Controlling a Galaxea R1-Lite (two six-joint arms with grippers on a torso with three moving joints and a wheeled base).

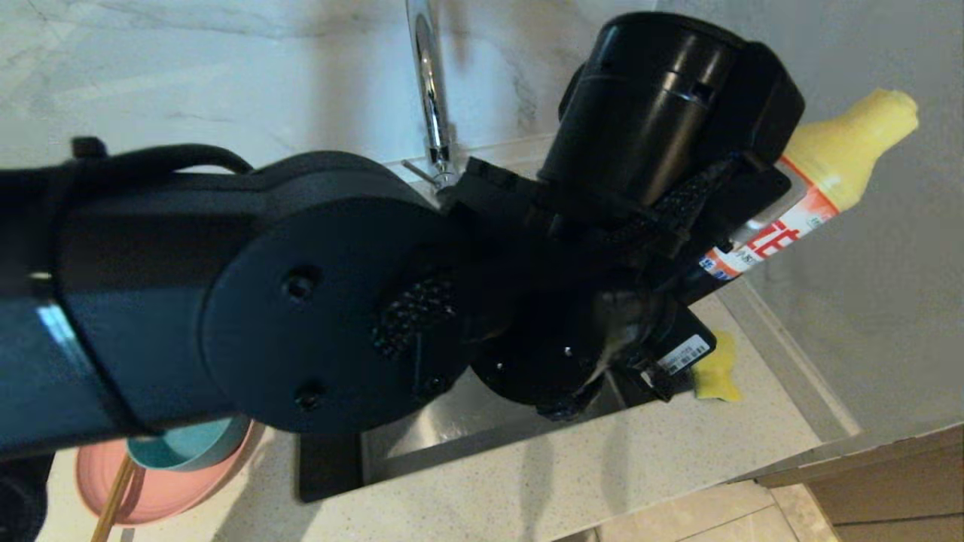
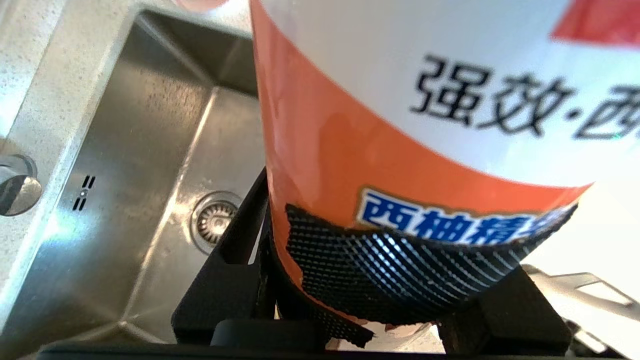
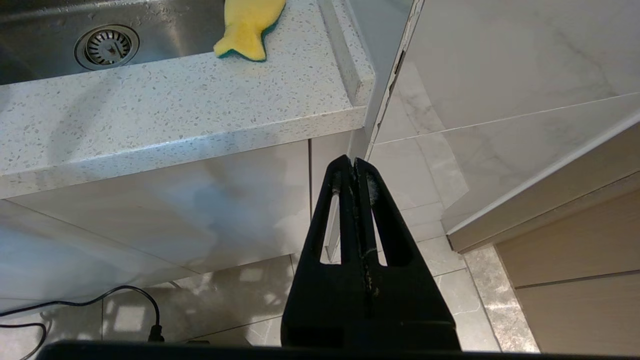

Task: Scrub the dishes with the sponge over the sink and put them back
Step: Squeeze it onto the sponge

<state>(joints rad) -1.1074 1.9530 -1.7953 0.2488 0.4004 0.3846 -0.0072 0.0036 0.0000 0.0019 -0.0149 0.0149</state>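
Note:
My left gripper (image 1: pixel 734 226) is shut on an orange-and-white detergent bottle (image 1: pixel 843 150), tilted with its yellow top toward the right wall, above the right end of the sink (image 1: pixel 444 433). In the left wrist view the bottle (image 2: pixel 400 100) fills the space between the mesh-padded fingers (image 2: pixel 400 270). The yellow sponge (image 1: pixel 715 373) lies on the counter to the right of the sink and shows in the right wrist view too (image 3: pixel 250 25). The pink plate (image 1: pixel 166 489) sits at the lower left with the teal bowl (image 1: pixel 188 444) on it. My right gripper (image 3: pixel 354 165) hangs shut beside the counter, over the floor.
My left arm (image 1: pixel 226 301) hides most of the basin in the head view. The chrome tap (image 1: pixel 429 90) rises behind the sink. The drain strainer (image 2: pixel 215 222) sits in the sink floor. A wooden stick (image 1: pixel 113 497) leans on the plate. A grey wall stands close on the right.

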